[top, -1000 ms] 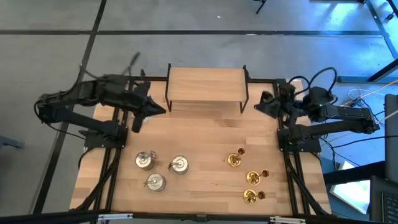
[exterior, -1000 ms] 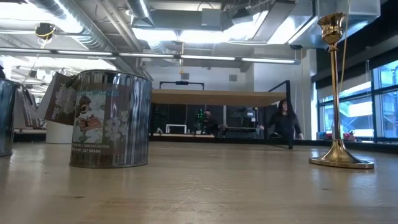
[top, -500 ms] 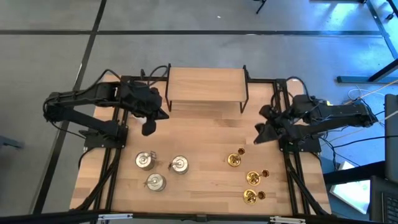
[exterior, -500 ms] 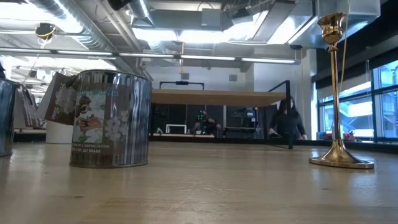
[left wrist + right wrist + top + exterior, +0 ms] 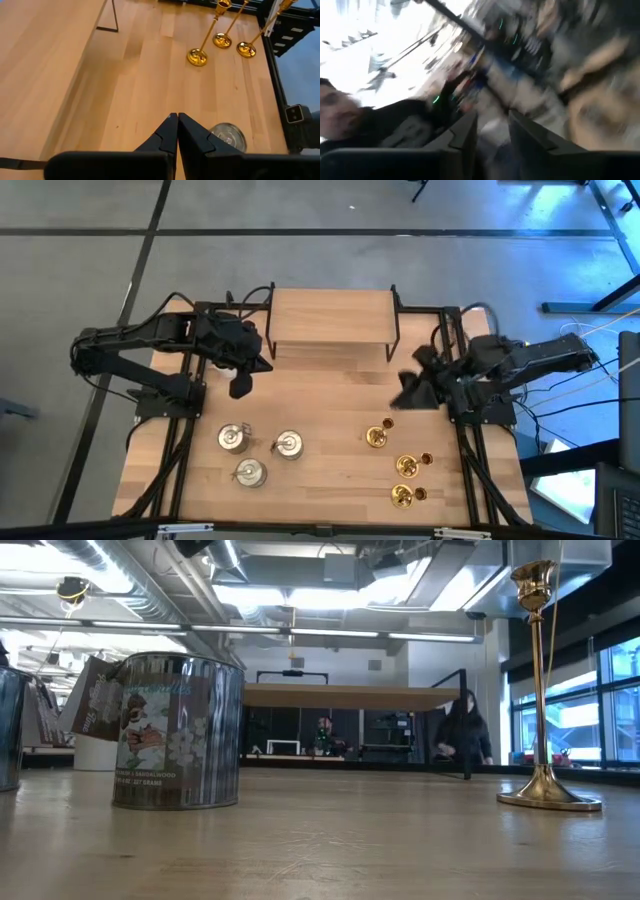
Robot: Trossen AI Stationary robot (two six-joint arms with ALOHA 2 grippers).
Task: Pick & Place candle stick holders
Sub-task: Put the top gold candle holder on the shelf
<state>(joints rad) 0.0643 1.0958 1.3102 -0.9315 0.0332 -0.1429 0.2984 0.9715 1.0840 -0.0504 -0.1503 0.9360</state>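
Table (image 5: 330, 395): wooden. Three silvery holders (image 5: 250, 452) near its front left; three gold holders (image 5: 398, 465) front right. My left gripper (image 5: 240, 388), fingers pressed together, empty. My right gripper (image 5: 408, 392), fingers parted, empty, behind the gold ones.

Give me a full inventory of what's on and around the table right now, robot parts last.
Gold candle stick holders: three, shiny gold, upright, clustered on the table's right front.
Silvery holders: three, squat and round, clustered on the left front.
Raised shelf: one, light wood on dark legs, at the back centre.
Table: one, light wood.
People: at least two, dark clothes, in the room behind.
Left tool: shut, empty, over the back left.
Right tool: fingers apart, empty, over the back right.
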